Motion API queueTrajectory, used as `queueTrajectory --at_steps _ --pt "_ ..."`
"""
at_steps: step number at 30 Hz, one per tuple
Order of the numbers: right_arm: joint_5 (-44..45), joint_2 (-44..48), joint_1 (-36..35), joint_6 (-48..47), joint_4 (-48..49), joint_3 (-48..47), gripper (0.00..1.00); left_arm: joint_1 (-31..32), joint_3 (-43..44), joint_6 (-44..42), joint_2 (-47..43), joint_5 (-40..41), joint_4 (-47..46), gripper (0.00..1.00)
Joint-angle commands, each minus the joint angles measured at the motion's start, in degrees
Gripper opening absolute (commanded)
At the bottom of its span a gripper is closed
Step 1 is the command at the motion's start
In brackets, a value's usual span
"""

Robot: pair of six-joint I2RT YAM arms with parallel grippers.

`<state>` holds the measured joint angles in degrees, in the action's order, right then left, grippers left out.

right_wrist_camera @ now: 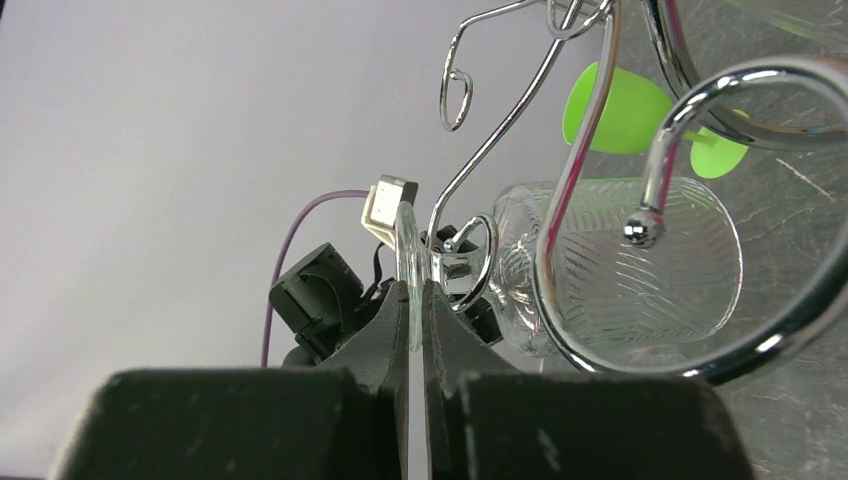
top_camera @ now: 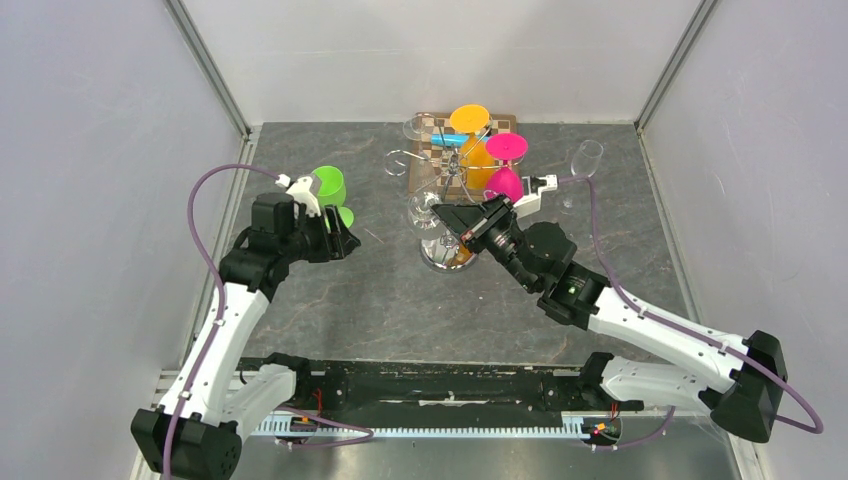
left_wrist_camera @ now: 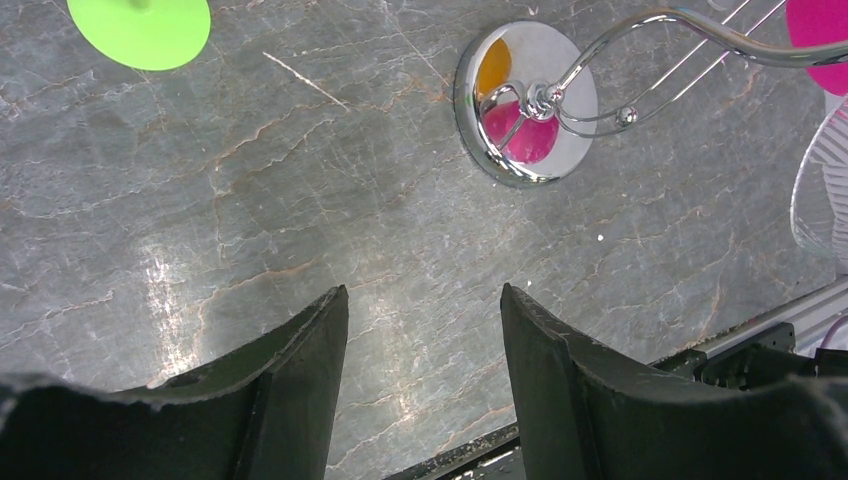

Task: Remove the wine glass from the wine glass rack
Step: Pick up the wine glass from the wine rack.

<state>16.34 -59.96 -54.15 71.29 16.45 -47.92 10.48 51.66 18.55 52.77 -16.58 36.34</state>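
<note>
Pinching the foot of the clear wine glass (right_wrist_camera: pixel 620 265) hanging on the wine glass rack (right_wrist_camera: pixel 662 160), the right hand (right_wrist_camera: pixel 415 295) is clamping shut, apparently to slide it off; the left hand (left_wrist_camera: pixel 425 330) is hovering open, empty

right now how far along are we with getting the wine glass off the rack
Done: a green glass stands on the table by the open, empty left gripper. In hand: the right gripper is shut on the foot of a clear ribbed glass, whose stem seems to sit in a wire arm of the wine glass rack. Left: slide it free. An orange glass and a pink glass hang there too.
</note>
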Motion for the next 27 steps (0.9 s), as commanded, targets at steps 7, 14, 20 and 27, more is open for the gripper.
queueTrajectory --at_steps 7,14,20,27 --pt "2.15 3.1 -0.08 8.26 13.49 3.76 0.0 0.19 0.3 -2.29 1.16 1.07 -0.39 0.64" --pt "2.86 3.44 -0.08 11.85 17.25 5.54 0.0 0.16 0.37 -2.46 2.01 2.07 -0.04 0.63" --pt "2.12 2.5 -0.12 14.1 18.66 5.11 0.0 0.19 0.48 -2.46 2.43 2.59 0.05 0.63" --pt "1.67 -0.23 -0.09 15.49 18.49 2.62 0.0 0.19 0.4 -2.33 2.53 3.19 0.04 0.63"
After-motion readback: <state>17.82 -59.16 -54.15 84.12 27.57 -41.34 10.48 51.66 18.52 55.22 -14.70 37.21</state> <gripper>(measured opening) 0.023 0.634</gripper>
